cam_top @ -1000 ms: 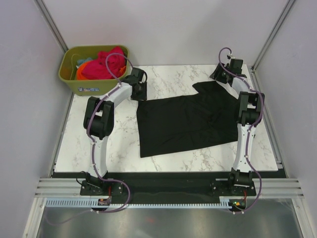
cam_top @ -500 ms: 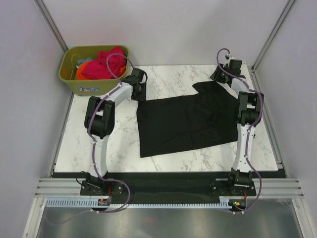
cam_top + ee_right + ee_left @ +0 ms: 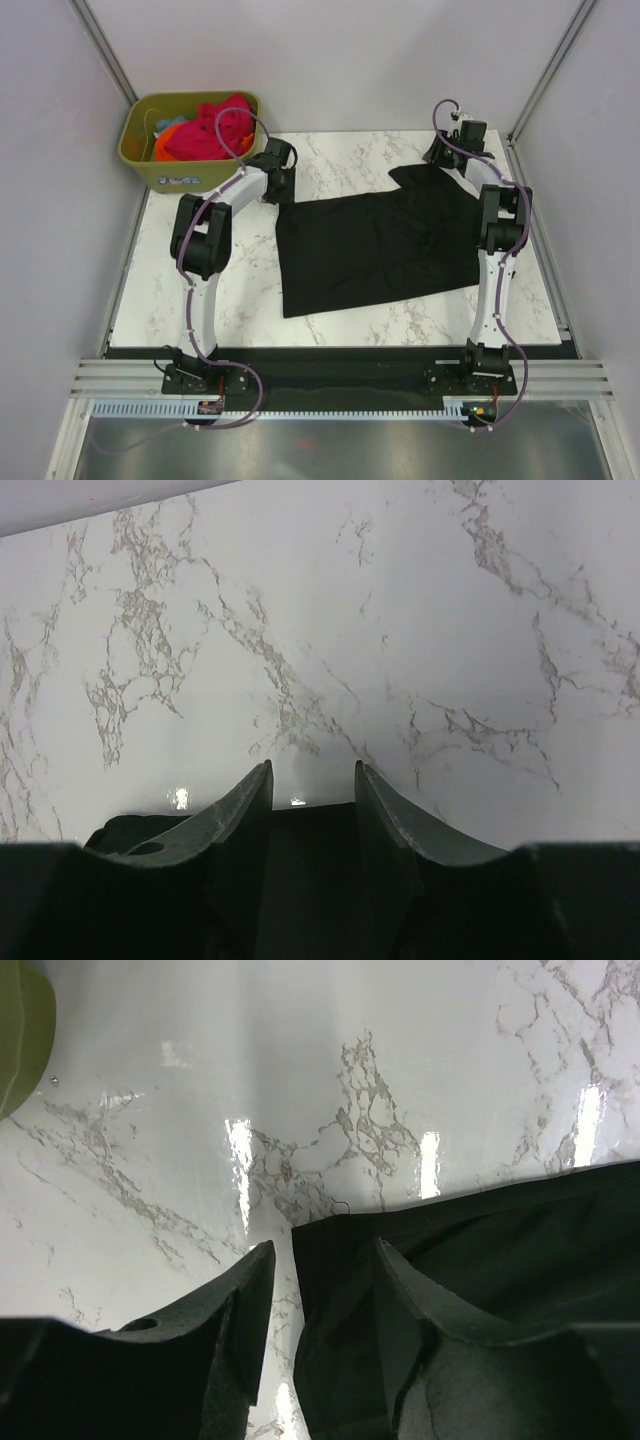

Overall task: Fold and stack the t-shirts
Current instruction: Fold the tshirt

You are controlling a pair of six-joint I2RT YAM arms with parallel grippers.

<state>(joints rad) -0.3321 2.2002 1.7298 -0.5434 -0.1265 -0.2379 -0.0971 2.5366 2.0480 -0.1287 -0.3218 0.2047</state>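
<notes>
The left end effector [image 3: 325, 1250] sits half open, straddling the black tee [image 3: 380, 245] at its far-left corner. The right end effector [image 3: 313, 770] is half open too, over the tee's far edge by the bench's [image 3: 250, 290] far right corner. The tee's spread out mid-bench.

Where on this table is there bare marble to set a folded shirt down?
Bare marble: the left strip between the black t-shirt and the table edge, around the left arm; the near band below its hem; the back middle. Crowded: right side under the right arm, and the full bin.
</notes>
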